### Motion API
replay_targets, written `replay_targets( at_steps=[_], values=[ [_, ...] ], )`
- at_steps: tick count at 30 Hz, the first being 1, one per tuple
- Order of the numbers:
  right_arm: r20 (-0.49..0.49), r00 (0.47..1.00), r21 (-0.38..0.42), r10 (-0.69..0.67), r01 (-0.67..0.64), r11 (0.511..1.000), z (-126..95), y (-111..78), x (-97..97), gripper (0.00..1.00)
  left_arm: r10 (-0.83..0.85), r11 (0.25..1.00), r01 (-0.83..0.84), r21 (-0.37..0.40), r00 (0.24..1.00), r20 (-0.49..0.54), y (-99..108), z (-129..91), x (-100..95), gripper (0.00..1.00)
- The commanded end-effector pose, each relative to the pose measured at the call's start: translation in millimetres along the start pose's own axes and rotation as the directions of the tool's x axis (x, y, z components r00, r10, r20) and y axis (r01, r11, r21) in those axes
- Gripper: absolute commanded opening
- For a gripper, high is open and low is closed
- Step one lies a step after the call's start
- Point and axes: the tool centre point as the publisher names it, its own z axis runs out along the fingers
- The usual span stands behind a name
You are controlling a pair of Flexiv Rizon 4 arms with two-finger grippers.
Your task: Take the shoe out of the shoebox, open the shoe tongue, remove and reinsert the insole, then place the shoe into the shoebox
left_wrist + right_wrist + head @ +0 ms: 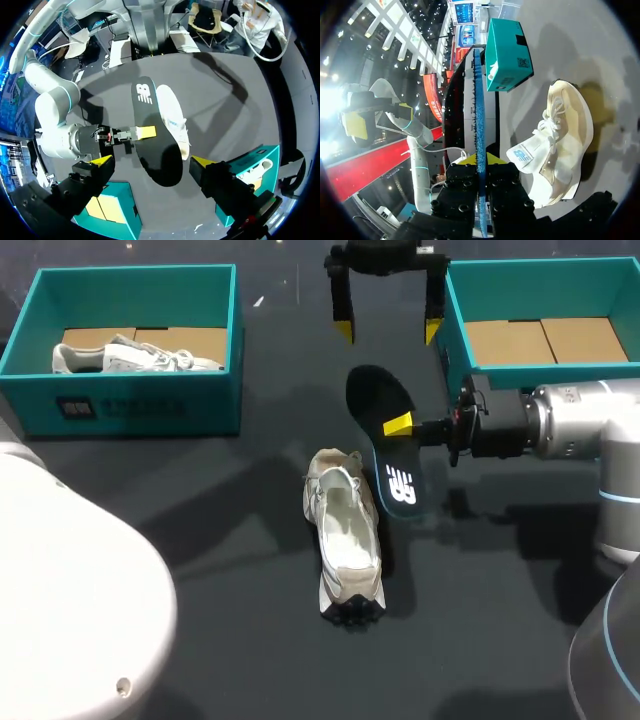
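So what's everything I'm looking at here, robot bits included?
left shoebox: one, teal, far left of the table, a shoe inside.
right shoebox: one, teal, far right, only brown cardboard showing inside.
boxed shoe: one, white, lying in the left shoebox.
loose shoe: one, white and beige, on the middle of the table.
insole: one, black with a blue edge, held up beside the loose shoe.
table: one, dark grey, under everything.
right gripper: one, yellow-tipped, shut on the insole.
left gripper: one, yellow-tipped, open, at the far side between the two boxes.
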Motion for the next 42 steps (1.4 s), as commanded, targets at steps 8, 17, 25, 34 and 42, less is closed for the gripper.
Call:
replay_targets(
  at_steps=[8,17,25,34,42],
  values=[
    [0.003,1.0,-0.001,0.001,-0.001,1.0,0.6,-0.9,0.3,0.0,0.008,1.0,-0.003,-0.03,0.981,0.191,-2.7,6.6,5.0,1.0],
    [0.003,1.0,-0.001,0.001,-0.001,1.0,0.6,-0.9,0.3,0.0,0.029,0.993,0.018,-0.116,0.919,0.393,-9.5,12.0,20.1,1.0],
    [0.003,1.0,-0.001,0.001,-0.001,1.0,0.6,-0.9,0.3,0.0,0.0,0.986,0.1,-0.137,0.806,0.593,-8.5,10.6,32.3,1.0],
    [0.003,1.0,-0.001,0.001,-0.001,1.0,0.6,-0.9,0.3,0.0,-0.078,0.979,0.183,-0.088,0.74,0.668,-7.0,17.3,40.8,1.0],
    [0.003,1.0,-0.001,0.001,-0.001,1.0,0.6,-0.9,0.3,0.0,-0.078,0.979,0.183,-0.088,0.74,0.668,-7.0,17.3,40.8,1.0]
  ],
)
